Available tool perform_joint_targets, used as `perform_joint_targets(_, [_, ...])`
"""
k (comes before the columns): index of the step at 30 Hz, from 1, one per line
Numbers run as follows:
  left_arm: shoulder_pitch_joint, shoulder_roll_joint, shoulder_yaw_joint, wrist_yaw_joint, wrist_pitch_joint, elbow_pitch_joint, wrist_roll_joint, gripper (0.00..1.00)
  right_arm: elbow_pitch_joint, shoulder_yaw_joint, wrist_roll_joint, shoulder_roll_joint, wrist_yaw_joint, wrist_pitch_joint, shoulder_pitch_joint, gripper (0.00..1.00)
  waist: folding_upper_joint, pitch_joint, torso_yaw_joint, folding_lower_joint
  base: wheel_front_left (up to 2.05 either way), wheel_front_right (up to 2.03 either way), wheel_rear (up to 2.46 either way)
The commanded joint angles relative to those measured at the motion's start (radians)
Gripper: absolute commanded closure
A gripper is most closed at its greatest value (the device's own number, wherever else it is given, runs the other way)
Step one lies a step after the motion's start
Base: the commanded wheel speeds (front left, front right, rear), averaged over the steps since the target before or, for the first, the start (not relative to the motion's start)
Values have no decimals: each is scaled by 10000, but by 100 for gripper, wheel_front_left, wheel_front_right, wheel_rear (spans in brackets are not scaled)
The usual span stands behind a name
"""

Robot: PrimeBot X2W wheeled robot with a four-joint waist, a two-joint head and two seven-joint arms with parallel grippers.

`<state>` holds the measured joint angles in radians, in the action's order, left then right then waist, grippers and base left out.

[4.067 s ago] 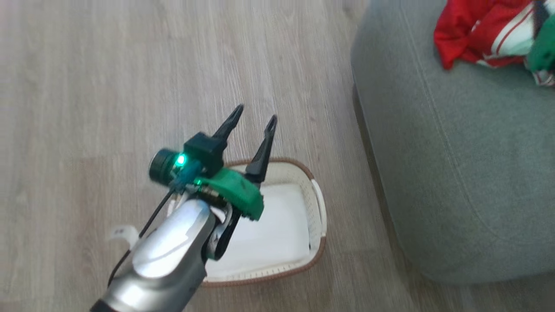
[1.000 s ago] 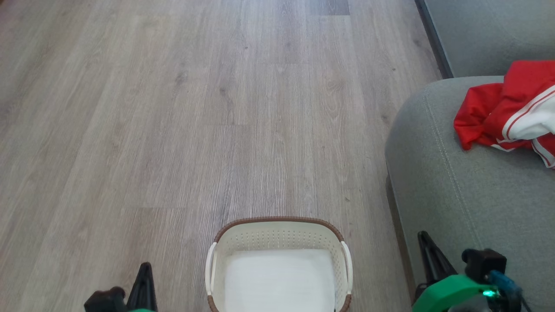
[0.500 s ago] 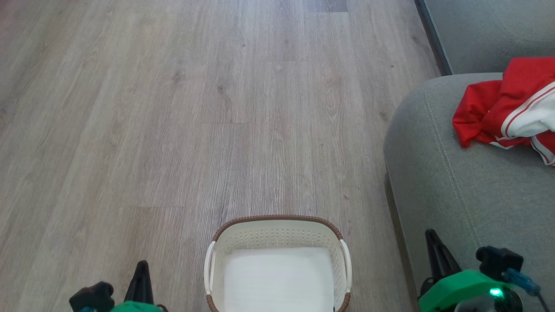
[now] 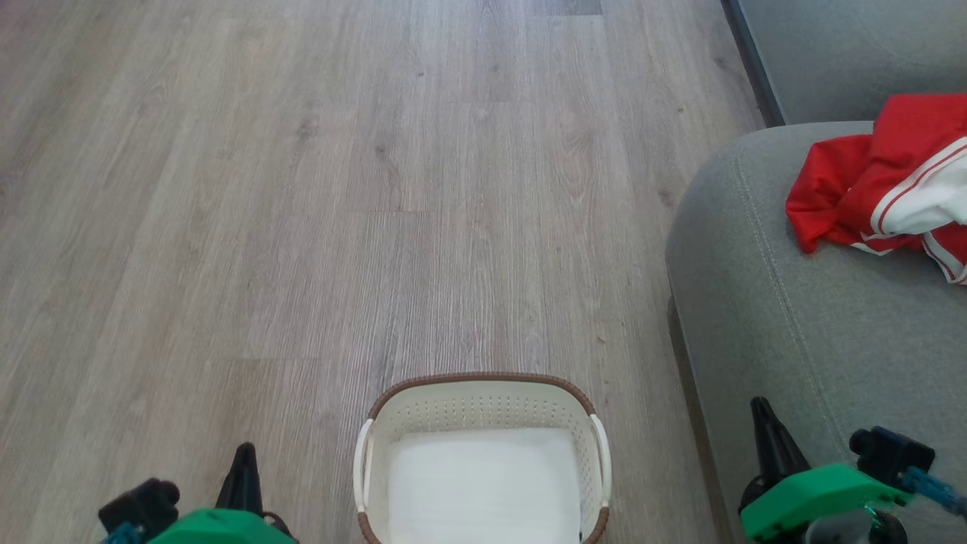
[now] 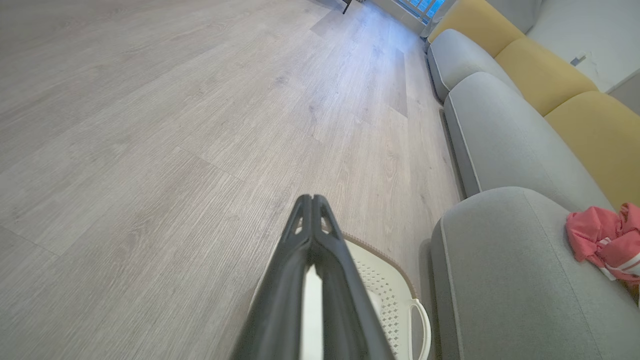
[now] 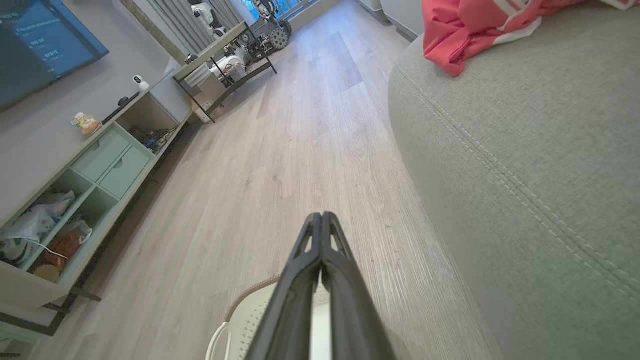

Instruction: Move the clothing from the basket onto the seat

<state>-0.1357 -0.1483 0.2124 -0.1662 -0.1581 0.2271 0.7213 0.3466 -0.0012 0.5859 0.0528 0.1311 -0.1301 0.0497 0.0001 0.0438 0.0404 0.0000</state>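
One basket (image 4: 483,378) stands on the floor (image 4: 302,227) near the seat's (image 4: 793,340) rounded edge, white bottom showing. One red clothing (image 4: 854,189) heap lies on the seat. Left hand (image 4: 244,453) and right hand (image 4: 759,408) are both pinched closed and empty, with wide floor ahead.

The basket (image 4: 483,408) stands upright on the floor, between my left claw (image 4: 243,462) and my right claw (image 4: 760,417). It is cream, with little holes in its sides, a brown rim and two white handles. It is empty, so its white bottom shows.

The seat (image 4: 793,325) is a big grey-green cushion with a round edge and two lines of stitches. It is just beside my right claw, on that claw's right.

The clothing (image 4: 861,193) lies in a crumpled heap on the seat, well ahead of my right claw. It is red with white parts and thin stripes.
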Motion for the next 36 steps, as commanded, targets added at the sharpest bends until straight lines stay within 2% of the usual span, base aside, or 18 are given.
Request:
perform_joint_targets(1, [570, -8, -317, 140, 94, -276, 325, 100, -388, -62, 373, -6, -1, 101, -639, 100, -1, -11, -9, 0, 0, 0, 0])
perform_joint_targets(36, [1304, 325, -1409, 1270, 1072, -106, 3807, 100, -640, -487, 4306, -14, -2, 1033, -1014, 100, -1, -194, -167, 0, 0, 0, 0])
